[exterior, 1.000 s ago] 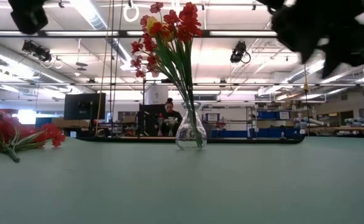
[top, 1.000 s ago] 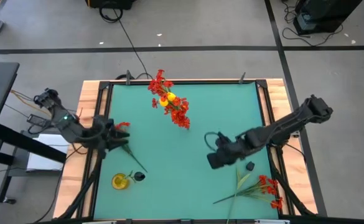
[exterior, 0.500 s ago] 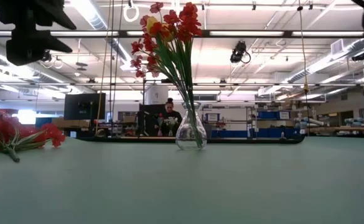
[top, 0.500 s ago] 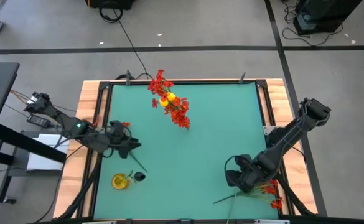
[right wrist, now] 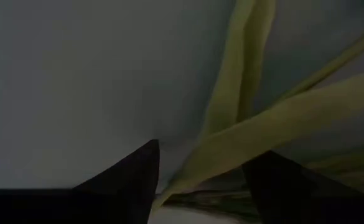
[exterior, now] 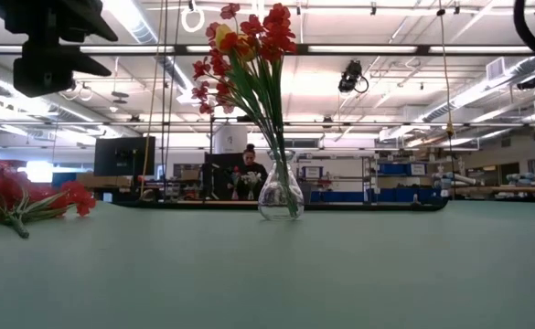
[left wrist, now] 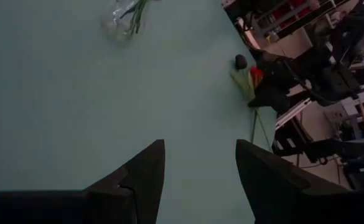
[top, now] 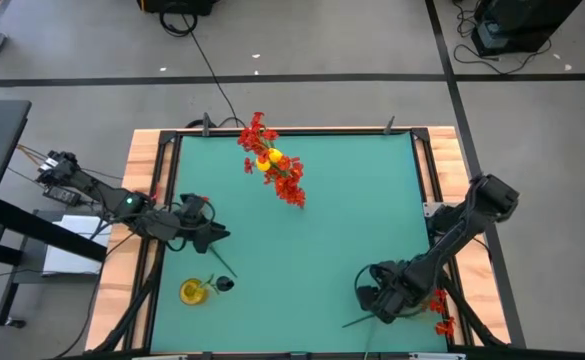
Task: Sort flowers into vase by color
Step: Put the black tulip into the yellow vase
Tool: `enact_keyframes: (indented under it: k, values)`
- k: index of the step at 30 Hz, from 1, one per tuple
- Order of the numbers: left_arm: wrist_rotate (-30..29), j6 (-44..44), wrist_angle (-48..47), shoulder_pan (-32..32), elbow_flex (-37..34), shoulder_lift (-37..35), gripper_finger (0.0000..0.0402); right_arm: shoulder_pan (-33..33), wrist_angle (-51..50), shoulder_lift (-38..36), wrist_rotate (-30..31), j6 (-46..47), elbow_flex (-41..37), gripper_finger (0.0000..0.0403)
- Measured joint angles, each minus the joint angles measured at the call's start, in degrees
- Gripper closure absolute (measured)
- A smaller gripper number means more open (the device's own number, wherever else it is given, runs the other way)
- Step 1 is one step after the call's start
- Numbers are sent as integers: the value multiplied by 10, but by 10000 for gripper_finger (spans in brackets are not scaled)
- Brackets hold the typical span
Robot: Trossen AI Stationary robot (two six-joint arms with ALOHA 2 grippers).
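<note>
A clear glass vase (top: 272, 165) at the table's far middle holds red and yellow flowers; it also shows in the low view (exterior: 281, 192). A red sprig (top: 200, 206) lies at the left, its stem running toward the near edge. A yellow glass vase stands near the left front. Another red sprig (top: 434, 304) lies at the near right. My right gripper (top: 374, 298) is low over this sprig, open, its fingers on either side of the green leaves (right wrist: 231, 146). My left gripper (top: 215, 235) is open and empty (left wrist: 200, 149) above the left sprig's stem.
A small dark flower stands in the yellow vase. The green mat is framed by a wooden rim (top: 140, 200). Bare mat lies between the vase and the near edge. A person stands far off in the room behind the vase (exterior: 249, 169).
My right gripper has gone from the table's middle right toward the near edge and down onto the near-right red sprig. My left gripper has shifted a little toward the table's right, over the left sprig's stem. The flowers have stayed where they were.
</note>
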Motion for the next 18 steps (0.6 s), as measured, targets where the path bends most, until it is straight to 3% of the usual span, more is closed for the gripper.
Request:
enact_keyframes:
  k: [6,10,15,18]
  values:
    - [0,-29,-7,0,0,0,201,0,-4,8,24,-34,0,200]
    - [0,-45,-11,0,0,0,201,-11,-25,-3,80,-76,-1,276]
    - [0,-51,-6,0,0,0,201,-29,-3,-14,109,-146,-1,383]
    - [1,-55,7,0,0,0,201,-42,28,-22,151,-185,0,379]
